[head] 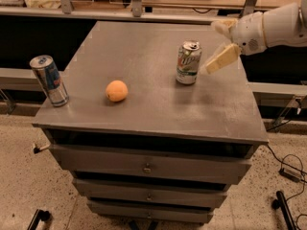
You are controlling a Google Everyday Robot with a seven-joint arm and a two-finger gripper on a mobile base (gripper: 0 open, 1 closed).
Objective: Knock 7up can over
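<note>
The 7up can (188, 63) stands upright on the grey cabinet top (144, 47), right of centre. It is short, with a white and green label and a silver top. My gripper (212, 47) reaches in from the right edge on a white arm. It is open and empty, just right of the can. One cream finger (222, 59) slants down towards the can's upper side with a small gap between them. The other finger (221, 25) is higher and further back.
An orange (117, 90) lies left of centre on the cabinet top. A taller slim blue-and-silver can (49, 80) stands near the front left corner. The cabinet has drawers (146, 166) below. A shelf and rails run behind it. Cables lie on the floor at the right.
</note>
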